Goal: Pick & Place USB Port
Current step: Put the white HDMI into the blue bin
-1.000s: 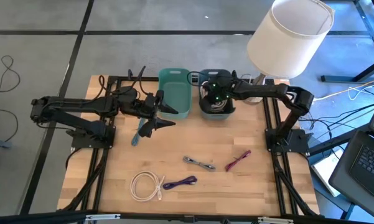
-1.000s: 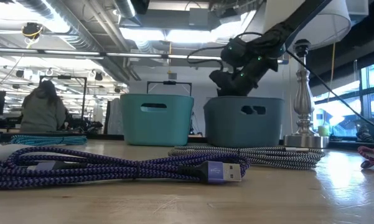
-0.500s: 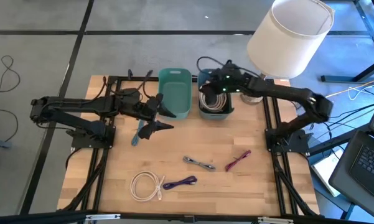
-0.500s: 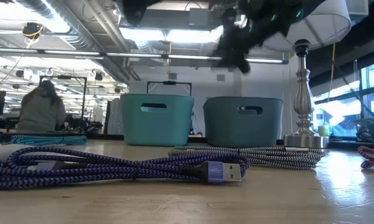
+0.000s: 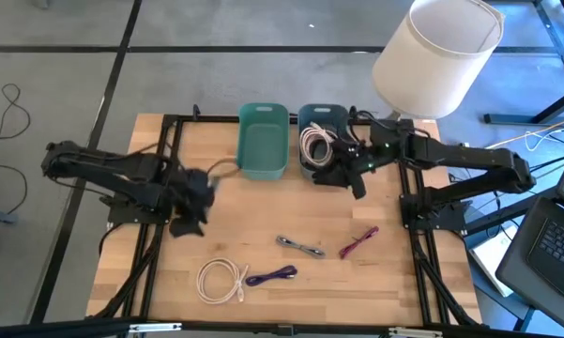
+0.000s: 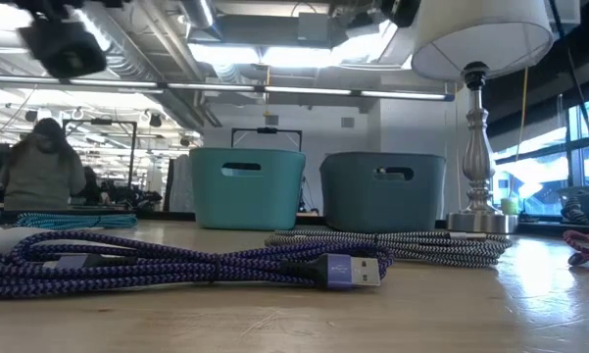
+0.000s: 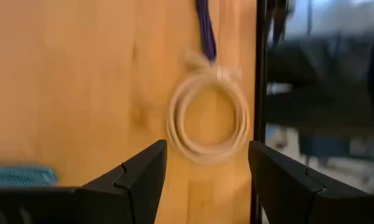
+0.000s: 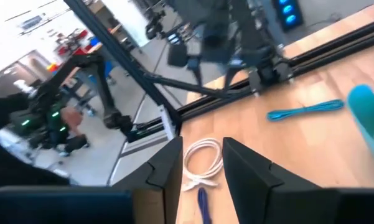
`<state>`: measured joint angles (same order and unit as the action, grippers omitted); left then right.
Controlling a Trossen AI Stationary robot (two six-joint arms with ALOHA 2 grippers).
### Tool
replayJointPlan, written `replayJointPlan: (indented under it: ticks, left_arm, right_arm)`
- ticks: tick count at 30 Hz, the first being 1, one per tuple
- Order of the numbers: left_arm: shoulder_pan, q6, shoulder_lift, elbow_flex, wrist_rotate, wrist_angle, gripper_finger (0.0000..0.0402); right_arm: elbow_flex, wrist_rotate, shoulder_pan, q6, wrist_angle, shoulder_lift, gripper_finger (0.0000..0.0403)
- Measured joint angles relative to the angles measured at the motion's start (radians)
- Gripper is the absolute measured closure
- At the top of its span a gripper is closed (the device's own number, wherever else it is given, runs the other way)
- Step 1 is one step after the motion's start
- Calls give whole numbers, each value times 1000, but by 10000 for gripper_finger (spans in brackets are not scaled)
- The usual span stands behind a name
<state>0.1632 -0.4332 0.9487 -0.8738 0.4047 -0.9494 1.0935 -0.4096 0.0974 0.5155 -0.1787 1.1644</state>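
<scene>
Your left gripper (image 7: pixel 202 174), jaws open and empty, is moving toward the white cable (image 7: pixel 206 124); descend next. Right gripper (image 8: pixel 202 165), partly open, waits by the dark bin (image 5: pixel 321 117).

Two bins (image 5: pixel 263 141) (image 5: pixel 321 127), six cables (image 5: pixel 270 275), one lamp (image 5: pixel 436 54)

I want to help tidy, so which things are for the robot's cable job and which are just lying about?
For the job: white cable, purple cable, striped cable, red cable, blue cable, teal bin, dark bin holding a coiled cable, left gripper over the table's left side, right gripper beside the dark bin.

Probably just there: lamp, laptop, person far behind.
</scene>
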Motion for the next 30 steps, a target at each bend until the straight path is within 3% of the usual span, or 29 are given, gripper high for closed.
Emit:
replayJointPlan:
  ticks: [5, 11, 20, 30]
  left_arm:
    - [196, -31, 69, 0, -139, 10, 183]
    - [316, -62, 223, 0, -288, 16, 183]
    - [381, -55, 486, 0, -255, 210, 183]
    - [387, -85, 615, 0, -255, 359, 183]
  right_arm:
    - [-1, 105, -59, -6, 1, 3, 291]
    - [-1, 182, -96, -7, 0, 4, 291]
    - [-1, 201, -108, 7, 3, 4, 291]
    - [-1, 200, -108, 28, 3, 4, 291]
